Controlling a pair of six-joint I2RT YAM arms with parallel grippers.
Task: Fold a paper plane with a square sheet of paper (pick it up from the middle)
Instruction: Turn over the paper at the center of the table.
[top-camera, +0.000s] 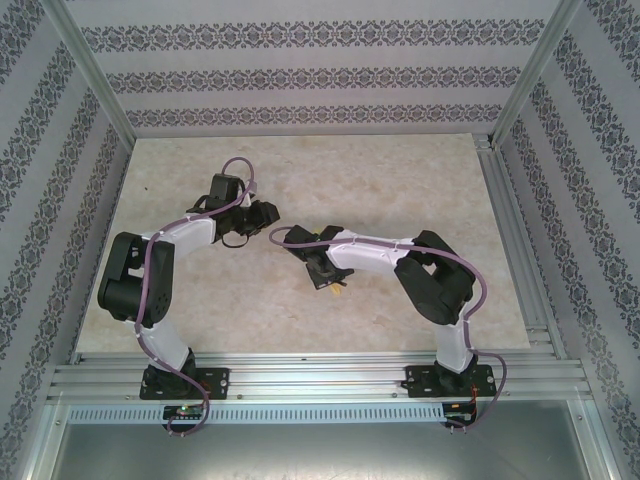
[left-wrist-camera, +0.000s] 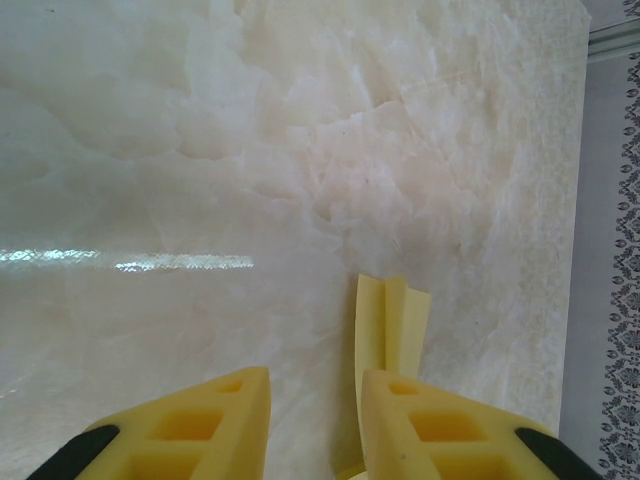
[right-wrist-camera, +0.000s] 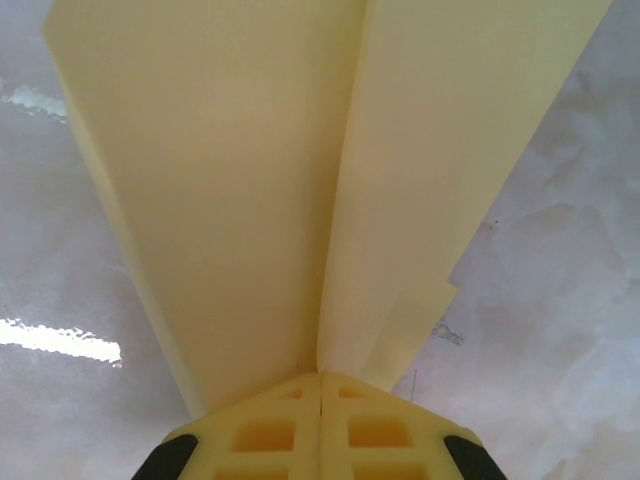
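Pinching paper plane (right-wrist-camera: 250, 180), right gripper (right-wrist-camera: 320, 378).

Thin matt pale-yellow paper plane (right-wrist-camera: 250, 180) with crisp creases, matt moulded yellow plastic fingers (right-wrist-camera: 265, 432) on the right gripper (right-wrist-camera: 320, 376), glossy smooth marbled table (top-camera: 400, 180), dull silver metal frame (top-camera: 320, 375) near.

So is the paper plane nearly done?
Nearly, it seems. Done: the paper plane is folded into two long wings with a centre crease. In hand: the right hand is shut on it at the crease. The left hand is open, with a yellow paper strip beside one finger; I can't tell what that strip is. Left, I'd guess: maybe a last tidy of the folds, then putting it down.
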